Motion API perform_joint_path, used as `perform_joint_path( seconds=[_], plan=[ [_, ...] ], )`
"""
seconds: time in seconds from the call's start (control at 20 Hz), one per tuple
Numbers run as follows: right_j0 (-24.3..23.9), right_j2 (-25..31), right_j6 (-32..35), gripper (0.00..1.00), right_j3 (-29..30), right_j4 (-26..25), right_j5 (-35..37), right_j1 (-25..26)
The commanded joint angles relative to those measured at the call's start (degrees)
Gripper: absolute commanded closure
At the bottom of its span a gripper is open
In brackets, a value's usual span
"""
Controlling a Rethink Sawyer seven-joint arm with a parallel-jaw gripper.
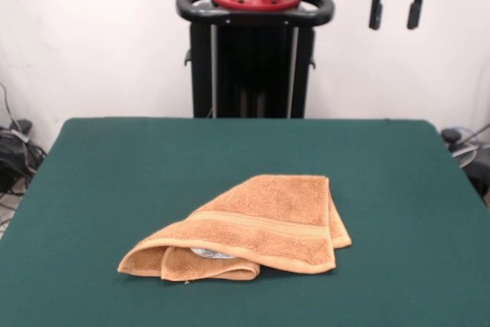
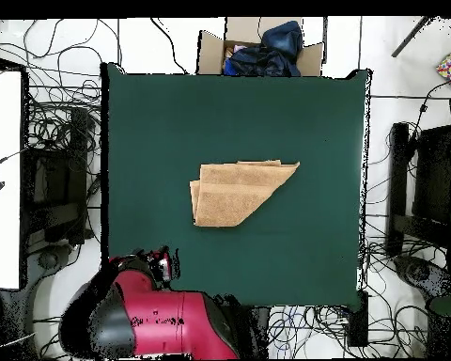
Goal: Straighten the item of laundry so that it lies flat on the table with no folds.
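The claw (image 1: 395, 7) hangs high beside the pedestal (image 1: 255, 59), released and holding nothing, probably parked clear so the cameras see the work. Well below and forward of it, near the middle of the table (image 1: 99, 181), lies the towel (image 1: 253, 227), orange-tan terry, doubled over itself into a rough wedge (one end curled under), with a woven band across its top layer.

We see a dark green worktop (image 1: 398, 181) carrying an orange-tan towel (image 1: 260, 227), folded over on itself into a rough triangle, lying near the middle.
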Motion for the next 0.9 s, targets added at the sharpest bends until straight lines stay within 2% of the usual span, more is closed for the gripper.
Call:
perform_joint_path(
  seconds=[0.05,0.9],
  plan=[
    [0.2,-1.4,16.0,0.00,5.6,3.6,-3.3,2.7],
    [-0.5,-1.0,14.8,0.00,5.9,4.8,-2.9,3.2]
  ],
)
